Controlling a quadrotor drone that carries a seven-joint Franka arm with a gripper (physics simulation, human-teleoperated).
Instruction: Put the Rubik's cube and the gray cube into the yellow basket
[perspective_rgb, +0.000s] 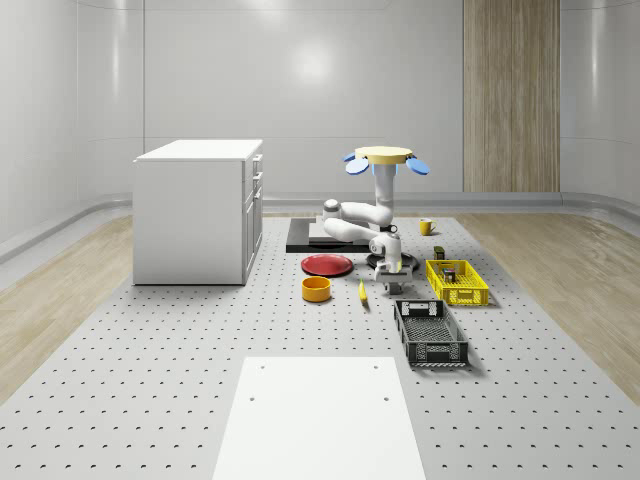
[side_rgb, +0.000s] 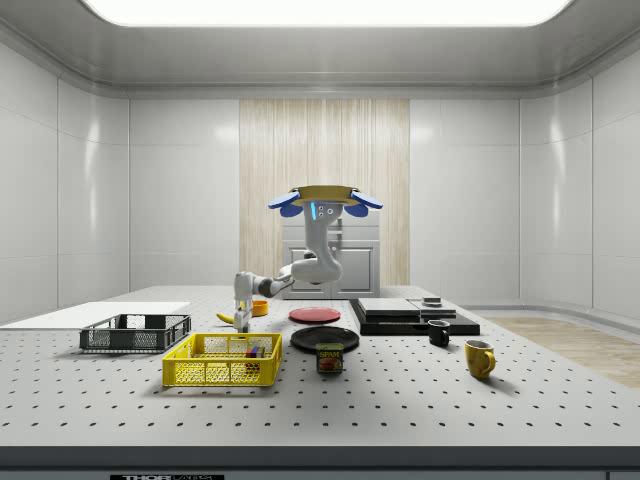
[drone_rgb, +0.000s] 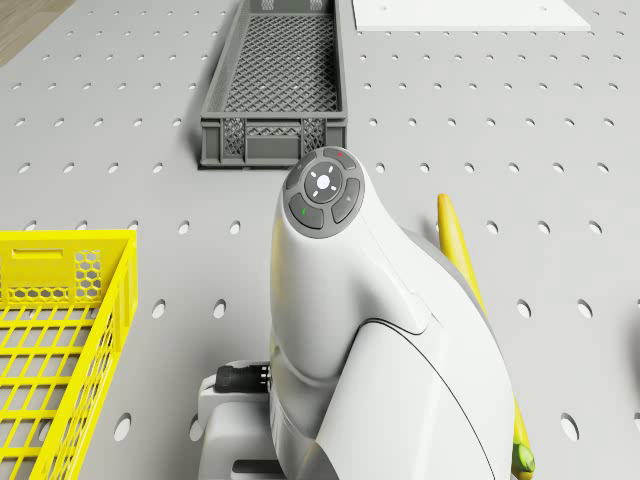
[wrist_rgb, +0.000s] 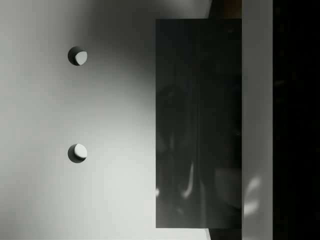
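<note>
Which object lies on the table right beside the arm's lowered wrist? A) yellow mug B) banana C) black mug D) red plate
B: in the drone view the banana lies along the table right next to the arm; the whole-scene view shows it just beside the gripper.

baskets 2: yellow basket (perspective_rgb: 457, 283), gray basket (perspective_rgb: 430, 334) | mugs 2 (side_rgb: 479, 357) (side_rgb: 438, 332) | plates 2 (perspective_rgb: 327, 265) (side_rgb: 325, 339) | banana 1 (perspective_rgb: 362, 292) | bowl 1 (perspective_rgb: 316, 289)

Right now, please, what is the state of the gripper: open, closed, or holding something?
Gripper: low over the table, between the yellow basket and the banana; the drone hovers above. Open or closed cannot be told.
</note>
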